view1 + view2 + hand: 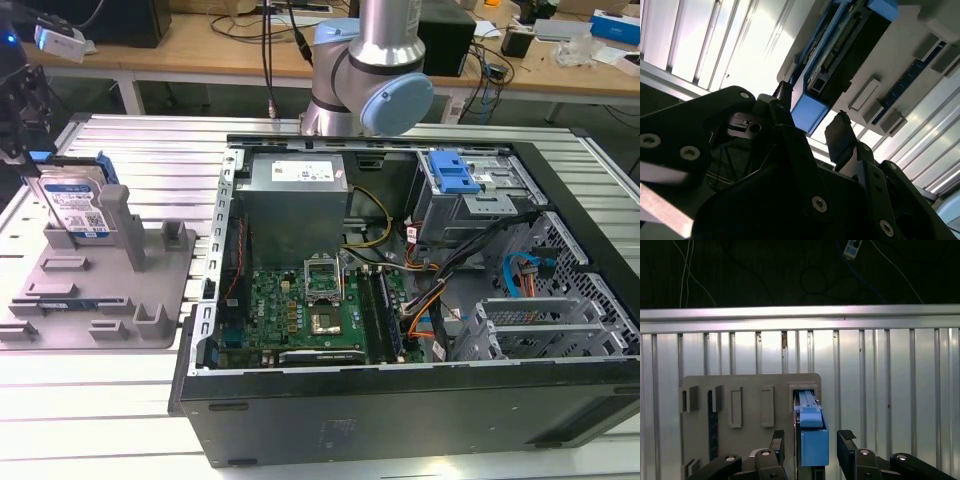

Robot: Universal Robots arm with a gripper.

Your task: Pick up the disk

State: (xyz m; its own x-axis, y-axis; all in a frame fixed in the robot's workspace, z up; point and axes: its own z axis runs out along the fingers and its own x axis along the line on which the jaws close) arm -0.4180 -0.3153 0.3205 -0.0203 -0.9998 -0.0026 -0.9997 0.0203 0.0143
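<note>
The ribbed metal desk carries an open computer case towards the exterior view's right and a grey fixture tray towards its left. The disk stands on edge in that tray, at the back corner on the exterior view's left, with blue rails along its sides. My claw hangs close over it, spread wide: in both wrist views one finger sits on each side of the disk's blue end, gaps showing, nothing pinched
</note>
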